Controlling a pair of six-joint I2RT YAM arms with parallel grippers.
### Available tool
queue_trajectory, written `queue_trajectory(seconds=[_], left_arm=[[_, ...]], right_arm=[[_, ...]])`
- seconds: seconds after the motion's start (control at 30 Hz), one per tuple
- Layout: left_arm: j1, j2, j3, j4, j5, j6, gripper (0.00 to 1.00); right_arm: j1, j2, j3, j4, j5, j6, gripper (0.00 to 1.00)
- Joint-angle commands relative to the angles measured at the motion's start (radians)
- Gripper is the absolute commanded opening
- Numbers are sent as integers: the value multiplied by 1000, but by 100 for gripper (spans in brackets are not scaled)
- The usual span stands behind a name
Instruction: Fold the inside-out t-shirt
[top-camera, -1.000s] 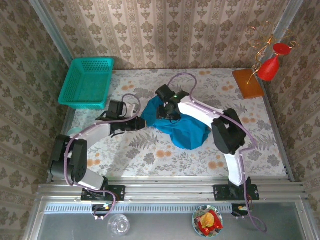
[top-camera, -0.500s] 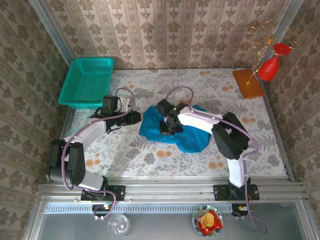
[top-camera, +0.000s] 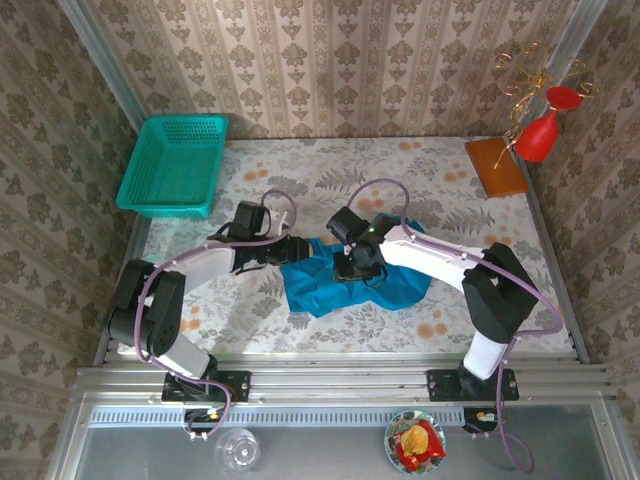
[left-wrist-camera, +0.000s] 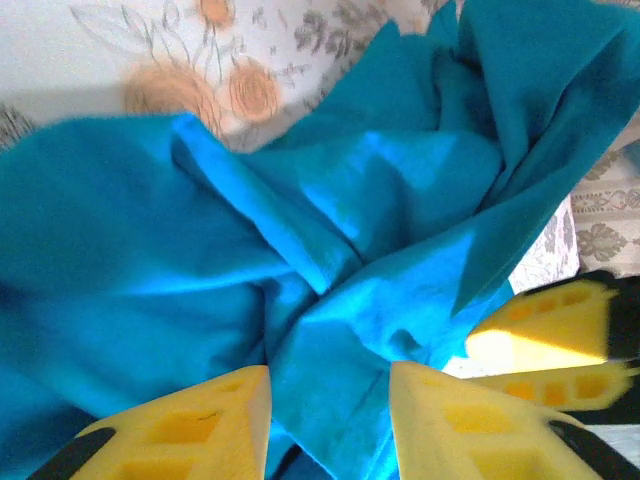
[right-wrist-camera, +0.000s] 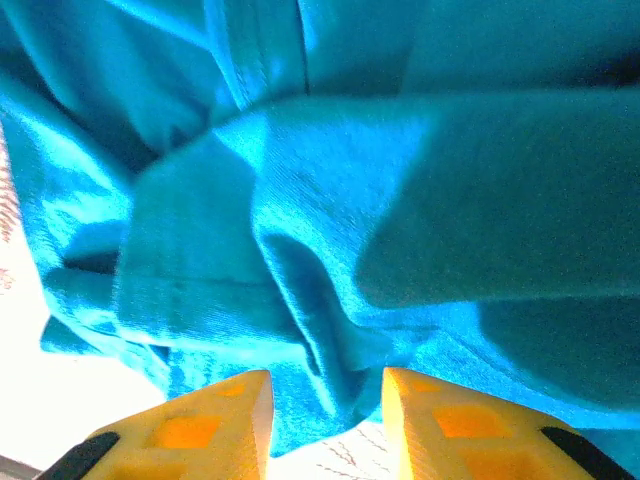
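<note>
Bunched t-shirt (top-camera: 320, 287): sleeves, collar indistinguishable.

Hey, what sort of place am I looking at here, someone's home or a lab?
Probably a robot test cell dressed up as a home: patterned wallpaper and a floral table cover, but two arms bolted to an aluminium rail.

From above, my right arm (top-camera: 440, 255) covers the middle of the t-shirt (top-camera: 315, 290). In the left wrist view the lower edge cuts off my left end effector (left-wrist-camera: 330, 405). The cloth there is sharp, but I cannot tell whether it is pinched.
</note>
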Motion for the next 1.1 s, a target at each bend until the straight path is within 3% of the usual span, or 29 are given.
queue_trajectory(seconds=[0.0,0.13,0.3,0.43,0.87,1.07], left_arm=[[-53,-19,-39,75,6,-106,39],[-92,-9,-96,148,-27,-213,44],[-134,54,-188,384,-6,-392,46],[-147,92,-234,480,-37,-463,48],[-132,26,-284,392,-195,-498,59],[-127,13,-256,356,-199,-486,61]], right_arm=[[-6,-18,44,-34,64,35,36],[-12,-10,54,-29,81,59,36],[-15,-26,46,-2,85,81,36],[-16,-47,41,1,93,88,36],[-16,-95,0,1,101,106,36],[-16,-108,-16,8,103,111,36]])
